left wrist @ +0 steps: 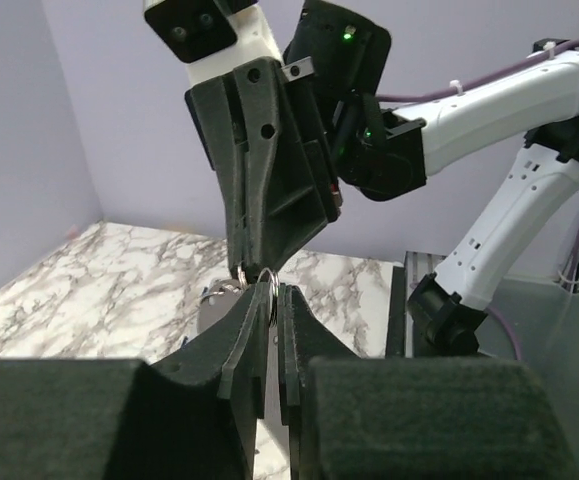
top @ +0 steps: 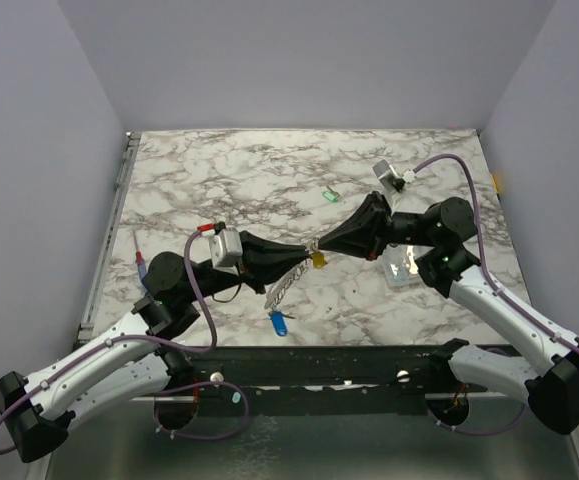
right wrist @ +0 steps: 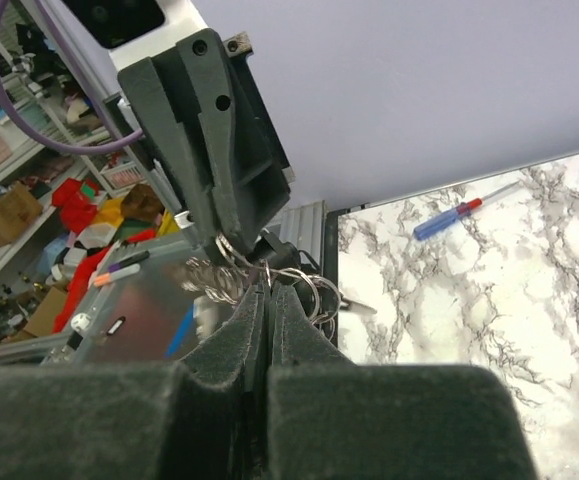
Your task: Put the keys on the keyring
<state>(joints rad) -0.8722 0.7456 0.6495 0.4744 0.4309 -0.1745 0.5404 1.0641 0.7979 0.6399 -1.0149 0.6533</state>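
Silvery keyring (left wrist: 266, 276) pinched by right tool (right wrist: 267, 290), closed on it; left tool opening.

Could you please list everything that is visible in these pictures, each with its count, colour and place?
green key: one, green, far middle of the table.
yellow key: one, yellow, just under the meeting grippers.
blue key: one, blue, near edge of the table.
keyring: one, silvery, pinched in the right gripper; its chain runs toward the blue key.
screwdriver: one, red and blue, left edge of the table.
box: one, clear, right side, by the right arm.
table: one, white and grey marble.
left gripper: black, opening at the keyring.
right gripper: black, shut on the keyring.
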